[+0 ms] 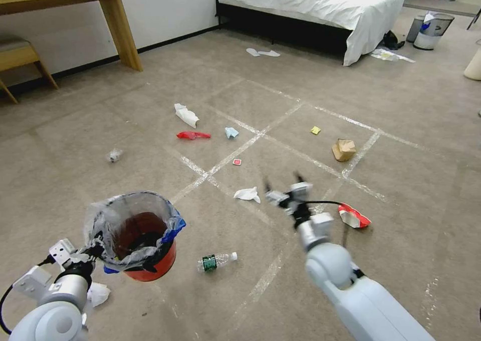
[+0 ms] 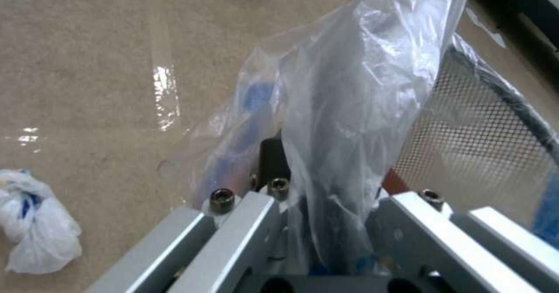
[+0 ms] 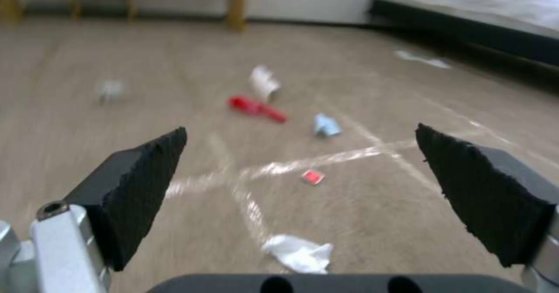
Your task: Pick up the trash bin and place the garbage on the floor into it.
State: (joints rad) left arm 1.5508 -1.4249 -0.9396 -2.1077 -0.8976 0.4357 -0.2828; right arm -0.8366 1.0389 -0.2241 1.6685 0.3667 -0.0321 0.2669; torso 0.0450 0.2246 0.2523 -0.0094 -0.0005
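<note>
My left gripper (image 1: 96, 246) is shut on the near rim of the red trash bin (image 1: 150, 266) and holds it above the floor (image 1: 75, 190). Its fingers (image 2: 265, 162) pinch the clear liner (image 2: 349, 87). My right gripper (image 1: 282, 179) hangs open and empty over the carpet, just right of a white tissue (image 1: 247, 194) (image 3: 300, 251). Garbage lies scattered: a red card (image 1: 237, 162) (image 3: 312, 177), blue scrap (image 1: 231, 132) (image 3: 326, 125), red wrapper (image 1: 193, 135) (image 3: 256, 108), brown paper bag (image 1: 343, 150), yellow wrapper (image 1: 315, 130), bottle (image 1: 216, 261), and a red-and-white wrapper (image 1: 353, 216).
A bed (image 1: 320, 5) stands at the back, with a grey metal bin (image 1: 433, 30) and a cream bin (image 1: 473, 62) to its right. A wooden desk (image 1: 120, 30) and stool (image 1: 20, 55) line the left wall. A white plastic bag lies under my left arm.
</note>
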